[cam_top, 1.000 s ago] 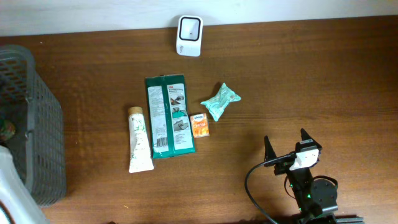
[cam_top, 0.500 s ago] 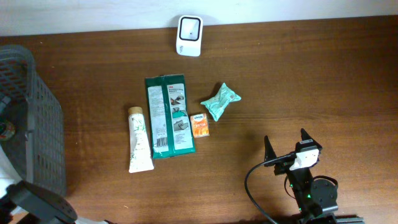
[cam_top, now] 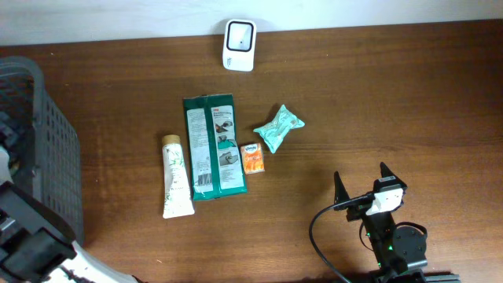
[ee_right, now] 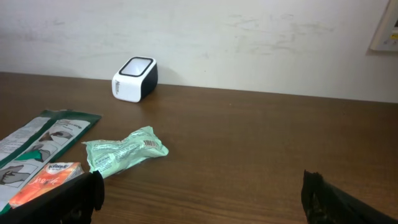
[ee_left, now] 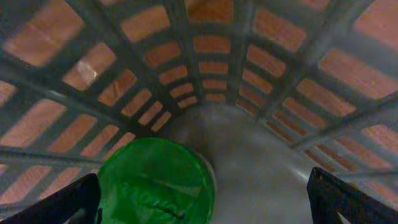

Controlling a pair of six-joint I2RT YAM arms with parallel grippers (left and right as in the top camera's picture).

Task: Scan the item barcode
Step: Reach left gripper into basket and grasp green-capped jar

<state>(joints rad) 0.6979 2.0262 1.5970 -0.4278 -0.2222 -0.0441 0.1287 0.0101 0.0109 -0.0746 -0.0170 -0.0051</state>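
Table (cam_top: 377, 94), dark brown wood, with a pale wall along its far edge.

Barcode scanner (cam_top: 239, 34): white body with a dark window, standing at the far edge of the table against the wall. Nothing touches it.

Items lie in a loose group mid-table, well apart from the scanner:
- green flat pouch (cam_top: 213, 146), lying lengthwise, printed side up;
- white tube (cam_top: 176, 176), just beside the pouch on its left, cap end toward the scanner;
- orange tissue pack (cam_top: 252, 157), touching the pouch's right edge;
- teal wrapped packet (cam_top: 279, 127), near the tissue pack and apart from it. The right wrist view shows a small red-and-white label on its top.

Grey basket (cam_top: 39, 157) stands at the table's left end.

Left tool (ee_left: 202, 186): down inside the basket, jaws spread wide and holding nothing, with only the finger tips (ee_left: 62, 202) showing at the lower corners of its wrist view. Between and below them a green round object (ee_left: 155, 180) rests on the basket floor. It may be a lid or a can top, as the view is blurred.

Right tool (cam_top: 360, 174): near the table's front right, well clear of the items, jaws fully spread and empty, pointing toward the group and the scanner.
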